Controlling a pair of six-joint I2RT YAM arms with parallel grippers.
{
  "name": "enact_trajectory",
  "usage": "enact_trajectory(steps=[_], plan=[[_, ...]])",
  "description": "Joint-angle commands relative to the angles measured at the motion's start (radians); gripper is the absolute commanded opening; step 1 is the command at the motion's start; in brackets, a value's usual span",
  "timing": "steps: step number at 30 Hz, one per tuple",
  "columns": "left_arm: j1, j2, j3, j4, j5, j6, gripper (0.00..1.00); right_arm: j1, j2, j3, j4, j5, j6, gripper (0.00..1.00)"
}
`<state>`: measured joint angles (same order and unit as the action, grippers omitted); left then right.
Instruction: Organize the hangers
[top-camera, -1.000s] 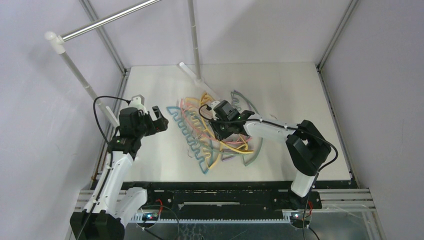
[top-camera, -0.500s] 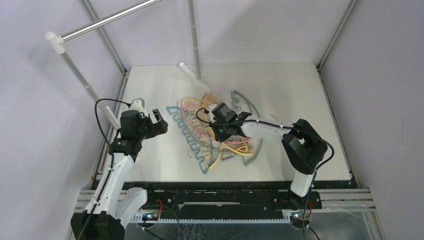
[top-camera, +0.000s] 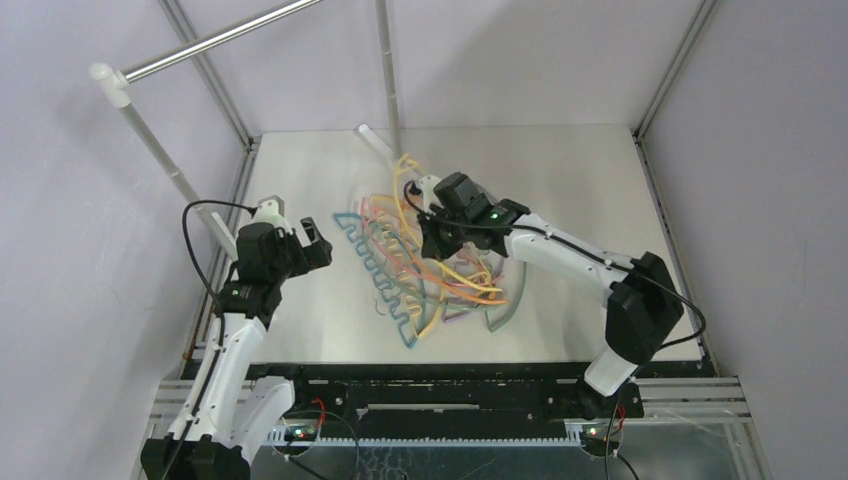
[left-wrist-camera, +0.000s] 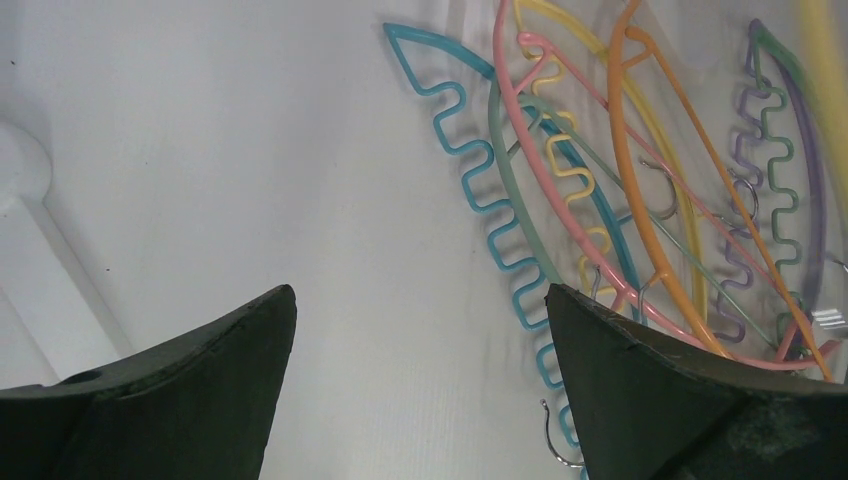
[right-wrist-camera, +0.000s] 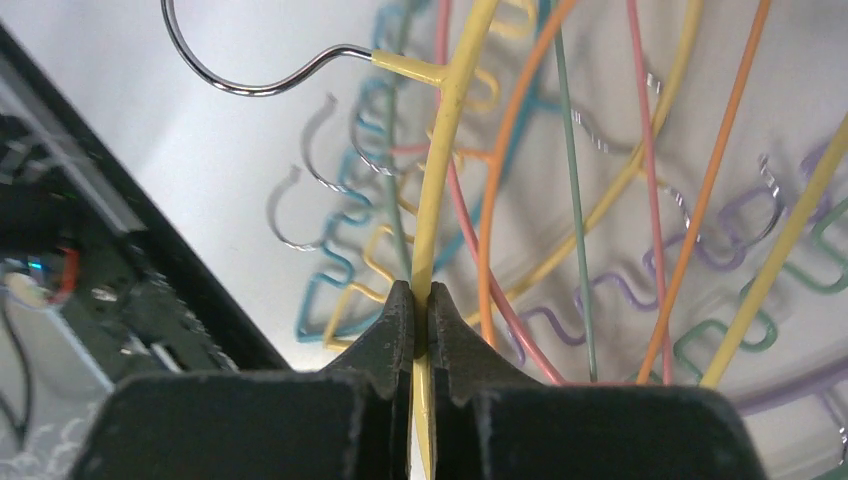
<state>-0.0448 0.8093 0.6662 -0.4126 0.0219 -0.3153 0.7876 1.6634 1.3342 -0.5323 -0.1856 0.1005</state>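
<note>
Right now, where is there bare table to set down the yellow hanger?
Far right table, between hanger pile and right edge, is bare. So is the near-left patch beside the teal hanger. The centre is crowded; right gripper holds the yellow hanger.

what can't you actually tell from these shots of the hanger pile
- Top view: the right gripper covers its own grip point on the yellow hanger.
- Left wrist view: a yellow streak at the right edge is blurred and cut off.
- All views: the exact hanger count, because the pile overlaps too much.
</note>
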Motion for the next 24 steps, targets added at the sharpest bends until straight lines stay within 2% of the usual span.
enact_trajectory(steps=[1,5,10,12,16,24], plan=[[-0.002,-0.033,-0.017,0.015,-0.025,-0.021,1.0,-0.026,-0.09,0.132,0.021,-0.091,0.041,0.0],[-0.002,-0.072,-0.028,0.039,0.005,-0.022,1.0,-0.076,-0.075,0.235,0.044,-0.23,0.125,0.0],[-0.003,-0.199,-0.085,0.179,0.151,-0.036,1.0,-0.097,-0.018,0.339,0.163,-0.378,0.258,0.0],[-0.002,-0.235,-0.106,0.24,0.199,-0.07,1.0,-0.085,0.031,0.416,0.183,-0.4,0.282,0.0],[-0.01,-0.226,-0.078,0.256,0.264,-0.107,0.99,-0.058,0.14,0.552,0.217,-0.433,0.334,0.0],[-0.094,-0.26,-0.008,0.258,0.207,-0.186,0.99,-0.009,0.326,0.761,0.312,-0.428,0.431,0.0]])
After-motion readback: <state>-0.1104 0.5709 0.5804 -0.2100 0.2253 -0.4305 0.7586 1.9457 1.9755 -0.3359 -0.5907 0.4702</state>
